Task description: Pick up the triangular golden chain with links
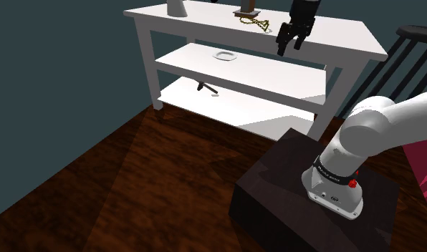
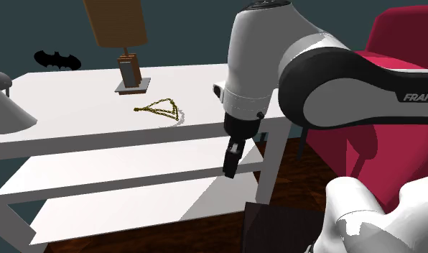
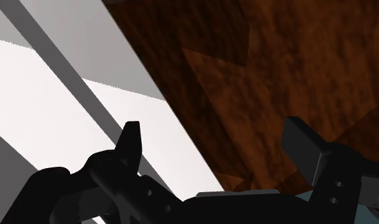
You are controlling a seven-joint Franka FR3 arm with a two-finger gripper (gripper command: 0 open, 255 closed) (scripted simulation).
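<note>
Shoulder view: tool (image 1: 290, 39) released, fingers apart, nothing btwn them, near desk (image 1: 344, 36) edge. Gold chain (image 1: 253, 21) lies on desk top beside brown stand (image 1: 246, 10), apart from tool. Approach step; next: move over chain, descend.

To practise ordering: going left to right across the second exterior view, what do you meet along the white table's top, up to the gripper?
Grey cone-shaped object → black bat shape → brown-shaded lamp → golden triangular chain → open black gripper.
</note>
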